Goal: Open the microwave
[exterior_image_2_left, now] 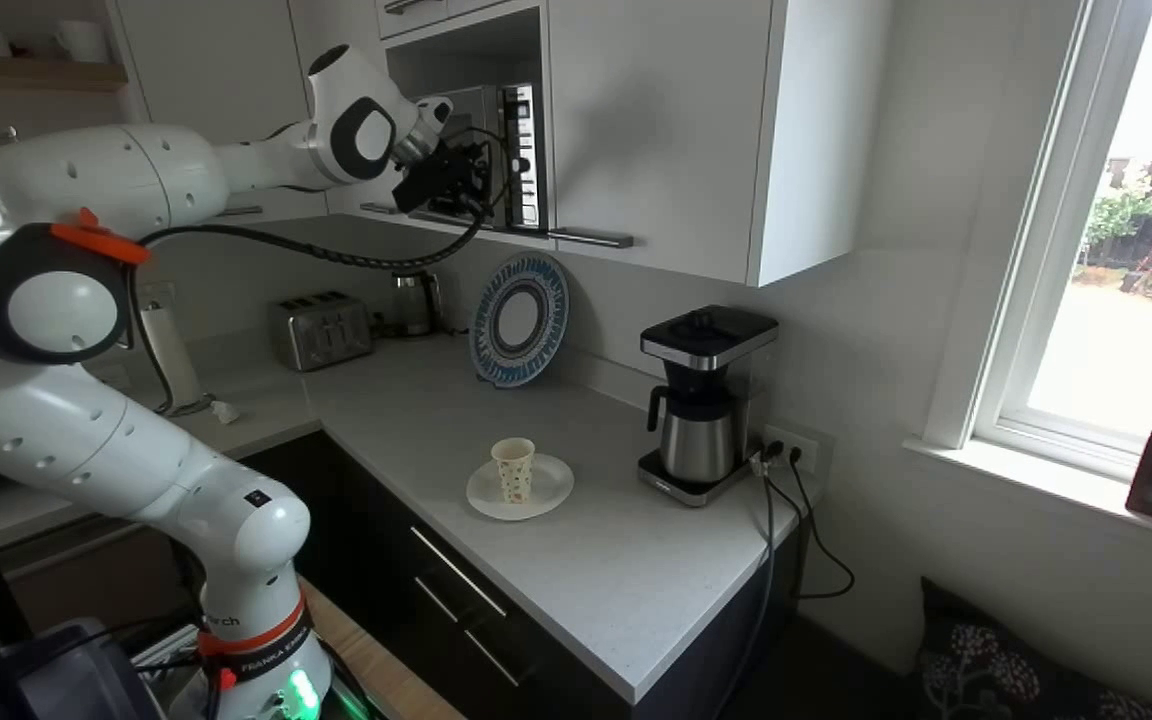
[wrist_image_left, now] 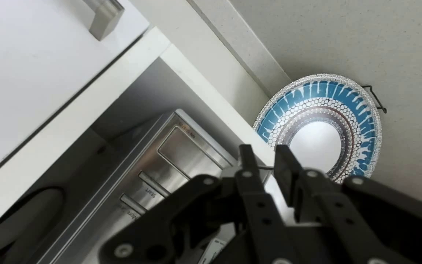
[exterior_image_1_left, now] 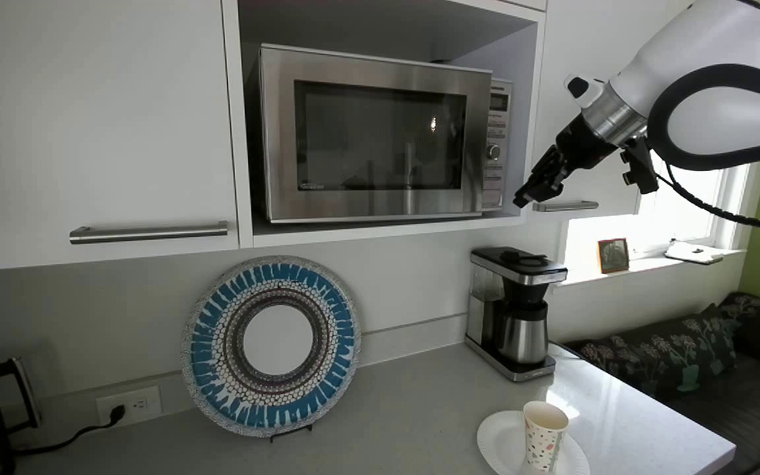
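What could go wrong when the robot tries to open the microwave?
The gripper might accidentally press the Start button, which shows near it in the wrist view. It could bump the white cabinet frame beside the microwave. Or it might slip and topple the round blue-patterned decoration propped up below.

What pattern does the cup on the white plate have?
The cup is pale with scattered multicoloured flecks, clearest in an exterior view.

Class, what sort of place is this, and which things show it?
Most likely a kitchen: there is a microwave, and a coffee maker and a toaster stand on the counter.
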{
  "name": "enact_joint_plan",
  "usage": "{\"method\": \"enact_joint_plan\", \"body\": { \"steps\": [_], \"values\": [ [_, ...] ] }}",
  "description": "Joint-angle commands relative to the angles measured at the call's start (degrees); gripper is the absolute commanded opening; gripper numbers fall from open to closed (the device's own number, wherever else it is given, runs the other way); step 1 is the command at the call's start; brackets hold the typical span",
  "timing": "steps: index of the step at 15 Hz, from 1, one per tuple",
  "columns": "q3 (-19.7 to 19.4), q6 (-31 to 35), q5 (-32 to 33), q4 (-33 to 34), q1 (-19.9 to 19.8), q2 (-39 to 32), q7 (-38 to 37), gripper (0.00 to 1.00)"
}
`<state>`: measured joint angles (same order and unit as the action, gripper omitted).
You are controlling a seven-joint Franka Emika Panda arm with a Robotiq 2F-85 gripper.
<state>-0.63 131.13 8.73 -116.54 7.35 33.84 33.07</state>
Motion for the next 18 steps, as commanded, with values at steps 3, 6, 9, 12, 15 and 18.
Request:
{"method": "enact_joint_plan", "body": {
  "steps": [3,6,9,12,15,18],
  "values": [
    [-0.38,-0.25,0.50,0.70,0.82,-0.47,-0.90,0.47],
    [-1.44,-2.08,-0.29,1.03,0.70,1.62,-0.90,0.47],
    [-3.78,-6.03,-2.54,1.25,1.78,4.09,0.41,0.47],
    [-5.75,-12.67,-5.28,1.64,2.81,7.06,1.09,0.47],
    [-7.39,-14.83,-8.48,1.47,4.08,9.79,1.05,0.47],
    [-8.27,-13.74,-10.91,0.86,4.99,12.00,0.82,0.47]
  ]
}}
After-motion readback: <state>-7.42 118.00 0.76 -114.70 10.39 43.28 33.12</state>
